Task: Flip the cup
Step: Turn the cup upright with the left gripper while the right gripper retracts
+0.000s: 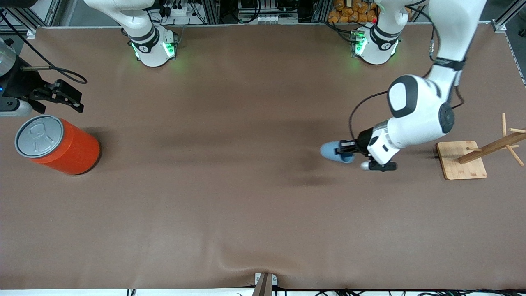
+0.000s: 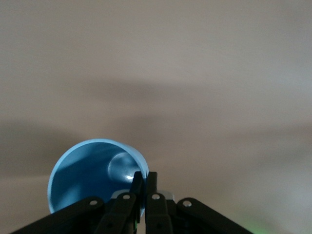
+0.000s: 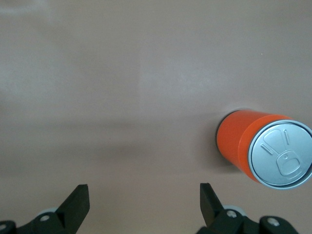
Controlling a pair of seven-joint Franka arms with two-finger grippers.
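The left gripper (image 1: 347, 150) is clamped on the cup (image 1: 333, 151), its two fingers (image 2: 138, 187) pinching one side of the rim, one inside the mouth and one outside. The cup is carried on its side above the brown table (image 1: 246, 185), over a spot a little toward the right arm's end from the wooden rack (image 1: 462, 160), with its mouth turned toward the wrist.

Judging by its thin wall and small size, the cup is probably light and stiff enough to hold by the rim, though the smooth plastic may slip or pivot between narrow fingers as the wrist turns. The rim pinch looks like the sensible hold, since the tapered body offers a poorer seat.

The right gripper (image 1: 57, 96) waits with its fingers spread wide, empty, over the table just beside the orange can (image 1: 57, 144), well apart from the rack.
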